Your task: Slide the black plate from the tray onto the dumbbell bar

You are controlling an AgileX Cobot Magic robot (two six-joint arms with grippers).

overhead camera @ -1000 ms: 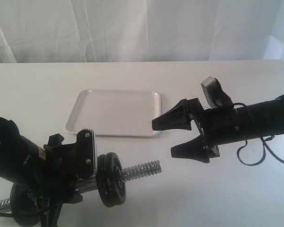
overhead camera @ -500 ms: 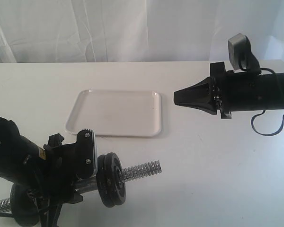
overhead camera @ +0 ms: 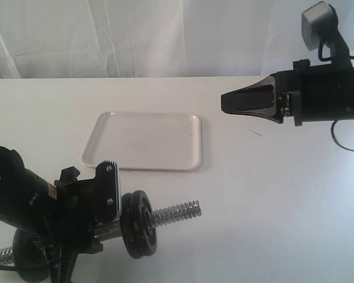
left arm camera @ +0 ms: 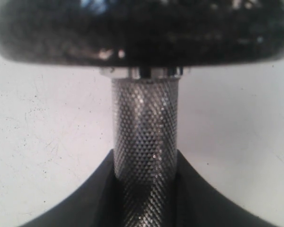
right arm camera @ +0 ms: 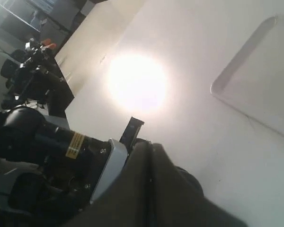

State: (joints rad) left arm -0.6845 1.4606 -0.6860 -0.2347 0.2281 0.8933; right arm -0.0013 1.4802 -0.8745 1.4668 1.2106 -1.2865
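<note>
The white tray (overhead camera: pixel 143 141) lies flat on the table with nothing in it. My left gripper (overhead camera: pixel 104 201) at the lower left is shut on the dumbbell bar (overhead camera: pixel 176 213), whose threaded end points right. The black plate (overhead camera: pixel 138 223) sits upright on the bar just right of the gripper. In the left wrist view the jaws (left arm camera: pixel 144 160) clamp the bar's knurled middle (left arm camera: pixel 144 127), with the black plate (left arm camera: pixel 142 28) beyond. My right gripper (overhead camera: pixel 225 101) hangs in the air at the upper right, shut and empty, tips pointing left. In the right wrist view its shut jaws (right arm camera: pixel 149 145) overlook the tray (right arm camera: pixel 265 80).
Another black disc (overhead camera: pixel 28 257) sits on the bar's other end at the bottom left corner. The white table (overhead camera: pixel 271 206) runs back to a white curtain (overhead camera: pixel 165 35). A black cable (overhead camera: pixel 345 141) loops under the right arm.
My right gripper has shut and drawn back up and to the right, away from the bar. The left gripper, the bar and the plate have not moved.
</note>
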